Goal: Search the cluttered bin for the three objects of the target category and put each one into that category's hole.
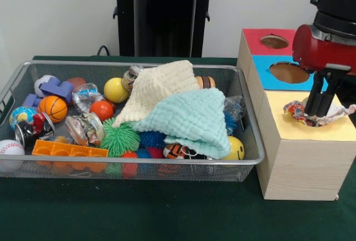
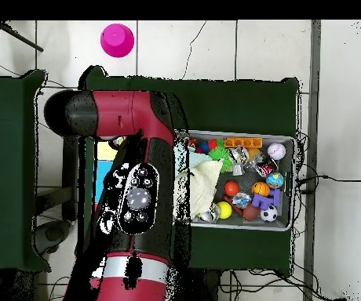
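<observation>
- The counter (image 1: 167, 219) is covered in dark green cloth, with a white wall seen behind it.
- No readable writing is spotted anywhere.
- A crinkly wrapper (image 1: 311, 113) is pressed down by the hand (image 1: 318, 106) over the yellow section of the wooden box (image 1: 303, 160).
- A pink cup (image 2: 117, 39) on the tiled floor is caught only by the overhead view.

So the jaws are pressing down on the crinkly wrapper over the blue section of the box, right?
Not blue. In the front view the gripper is pressing down on the crinkly wrapper at the yellow section of the box; the blue section lies behind it.
</observation>
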